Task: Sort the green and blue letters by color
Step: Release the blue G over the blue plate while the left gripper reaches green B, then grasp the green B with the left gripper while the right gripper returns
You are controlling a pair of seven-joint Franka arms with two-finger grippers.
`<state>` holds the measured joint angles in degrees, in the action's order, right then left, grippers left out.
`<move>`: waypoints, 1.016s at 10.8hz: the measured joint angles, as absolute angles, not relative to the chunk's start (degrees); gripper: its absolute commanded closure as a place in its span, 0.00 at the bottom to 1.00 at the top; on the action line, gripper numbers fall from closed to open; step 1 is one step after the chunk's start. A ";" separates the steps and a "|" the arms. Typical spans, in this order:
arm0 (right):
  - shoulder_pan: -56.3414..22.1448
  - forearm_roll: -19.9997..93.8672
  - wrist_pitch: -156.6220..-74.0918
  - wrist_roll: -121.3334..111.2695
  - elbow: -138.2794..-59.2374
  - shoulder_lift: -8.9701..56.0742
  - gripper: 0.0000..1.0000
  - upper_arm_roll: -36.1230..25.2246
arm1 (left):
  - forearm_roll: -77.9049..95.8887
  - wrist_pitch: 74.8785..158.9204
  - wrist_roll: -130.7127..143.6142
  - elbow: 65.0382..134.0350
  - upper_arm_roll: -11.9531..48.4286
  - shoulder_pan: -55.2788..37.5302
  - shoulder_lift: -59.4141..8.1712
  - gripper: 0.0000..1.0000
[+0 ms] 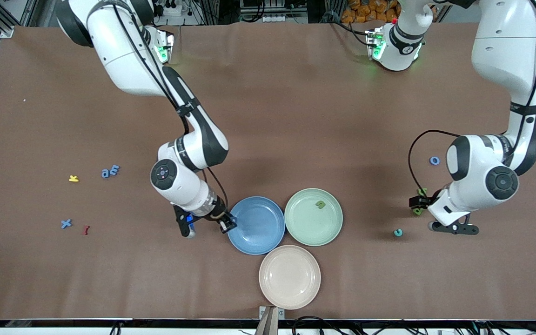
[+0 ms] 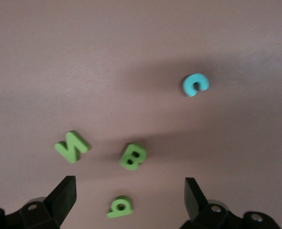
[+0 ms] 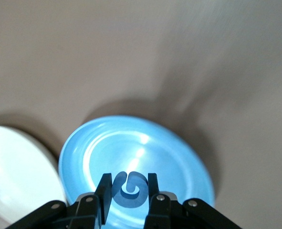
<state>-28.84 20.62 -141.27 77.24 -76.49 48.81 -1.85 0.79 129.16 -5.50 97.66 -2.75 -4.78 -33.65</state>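
Three plates (image 1: 314,218) clustered; stray yellow letter (image 1: 73,178) apart.

Blue letter (image 3: 129,190) pinched over blue plate (image 3: 179,157).

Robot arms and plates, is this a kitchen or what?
Probably a robot lab, not a kitchen: a brown-covered table, cables and metal framing along its edge, and toy letters being sorted onto a blue plate and a green plate.

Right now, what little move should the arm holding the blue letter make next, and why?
Probably carry it a little farther over the blue plate and let go. The right end effector is shut on a blue letter above the plate's rim, and the plate looks empty. The left end effector hangs open over green letters.
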 measured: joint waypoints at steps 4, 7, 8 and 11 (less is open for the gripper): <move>-30.87 22.24 -144.23 80.51 -72.86 52.39 0.00 -1.85 | 0.74 133.94 -7.93 99.19 -2.54 -3.63 -36.18 0.00; -31.06 16.81 -144.85 80.41 -72.63 52.59 0.00 -2.25 | 0.72 138.11 -7.93 99.97 -2.53 -3.47 -38.50 0.00; -30.43 13.94 -144.39 80.36 -72.69 52.54 0.00 -2.53 | 0.72 138.48 -7.93 100.26 -2.53 -3.43 -38.66 0.04; -26.75 12.05 -141.86 70.34 -76.76 50.67 0.00 -2.98 | 0.72 139.07 -7.93 101.18 -2.50 -3.40 -38.68 0.28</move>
